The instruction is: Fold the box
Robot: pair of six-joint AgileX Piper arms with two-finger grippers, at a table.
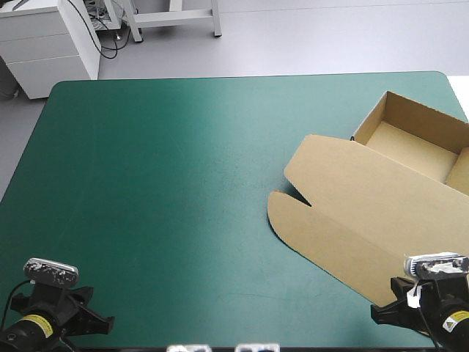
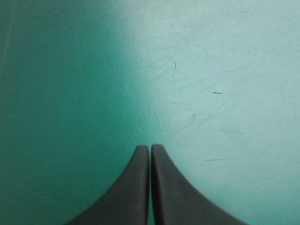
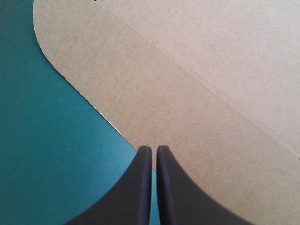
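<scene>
Left gripper [image 2: 150, 149]: two broad black fingers [image 2: 136, 187] pressing together into one pointed arch, clasping nothing, hanging over the bare teal-green table cover [image 2: 211, 70] at the table's near left corner.

Right gripper [image 3: 153, 149]: fingers likewise meeting tip to tip, gripping nothing, sitting at the near right corner, above the curved edge of the flat lid [image 3: 187, 70].

Brown cardboard box [image 1: 366, 198], one cut sheet: lying along the table's right edge, its open tray [image 1: 410, 143] standing toward the far right corner, the lid spreading flat toward the near edge.
</scene>
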